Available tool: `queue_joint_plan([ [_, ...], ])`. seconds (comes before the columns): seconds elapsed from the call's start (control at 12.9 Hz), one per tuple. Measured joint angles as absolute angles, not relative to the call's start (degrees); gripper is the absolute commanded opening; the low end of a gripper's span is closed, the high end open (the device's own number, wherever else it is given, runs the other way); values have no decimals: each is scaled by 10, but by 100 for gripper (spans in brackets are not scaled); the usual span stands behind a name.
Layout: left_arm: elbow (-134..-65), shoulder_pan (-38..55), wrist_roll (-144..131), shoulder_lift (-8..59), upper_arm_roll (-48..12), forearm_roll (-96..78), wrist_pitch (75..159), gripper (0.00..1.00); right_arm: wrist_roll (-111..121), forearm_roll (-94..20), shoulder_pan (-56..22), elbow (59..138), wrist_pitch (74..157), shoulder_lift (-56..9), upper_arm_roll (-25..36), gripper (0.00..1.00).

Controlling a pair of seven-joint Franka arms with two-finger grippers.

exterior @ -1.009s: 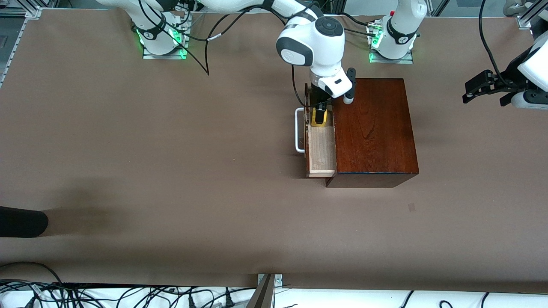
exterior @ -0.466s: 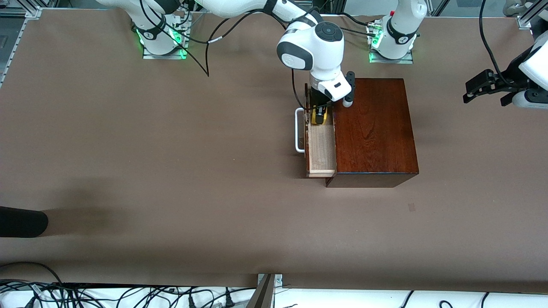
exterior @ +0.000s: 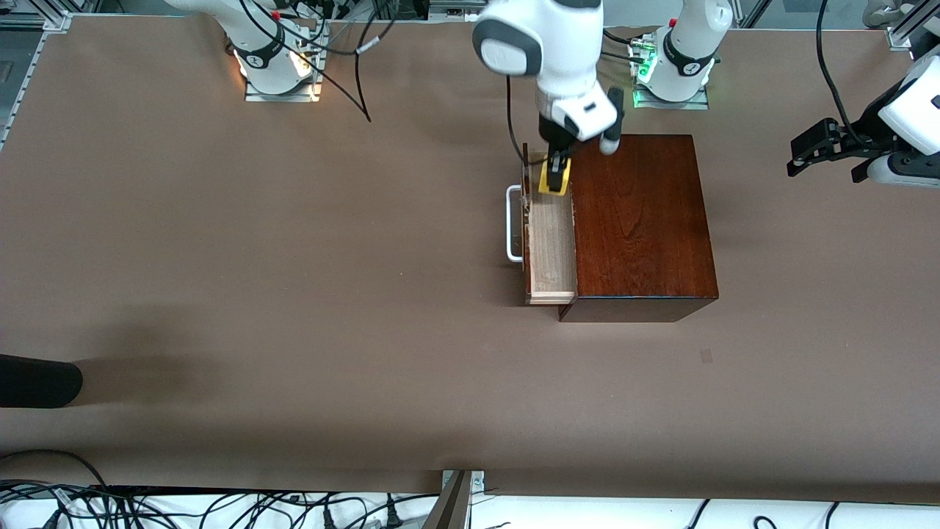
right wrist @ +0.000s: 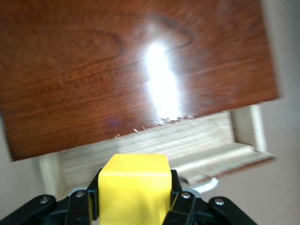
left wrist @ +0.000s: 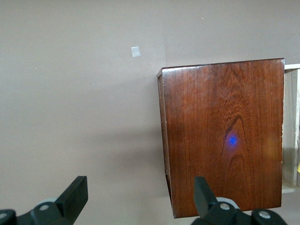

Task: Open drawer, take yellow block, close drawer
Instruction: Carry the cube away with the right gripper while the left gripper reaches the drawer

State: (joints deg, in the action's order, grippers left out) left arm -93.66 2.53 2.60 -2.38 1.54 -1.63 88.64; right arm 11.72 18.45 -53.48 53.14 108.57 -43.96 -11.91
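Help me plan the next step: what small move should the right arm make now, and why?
Probably carry the yellow block clear of the drawer and set it on the table: the right gripper is shut on it above the open drawer, which must be closed afterwards.

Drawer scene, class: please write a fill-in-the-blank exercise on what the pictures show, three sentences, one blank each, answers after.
1. The right gripper is shut on the ____ block, over the drawer.
2. The drawer of the wooden box stands ____.
3. The left gripper, waiting over the table, has its fingers ____.

Missing words: yellow; open; open
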Motion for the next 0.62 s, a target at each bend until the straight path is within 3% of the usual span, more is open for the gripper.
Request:
queue_joint_plan([
  [0.62,-934,51,28,-15,-28,-22,845,100,32,142,-363,534,945,-326,-83,0],
])
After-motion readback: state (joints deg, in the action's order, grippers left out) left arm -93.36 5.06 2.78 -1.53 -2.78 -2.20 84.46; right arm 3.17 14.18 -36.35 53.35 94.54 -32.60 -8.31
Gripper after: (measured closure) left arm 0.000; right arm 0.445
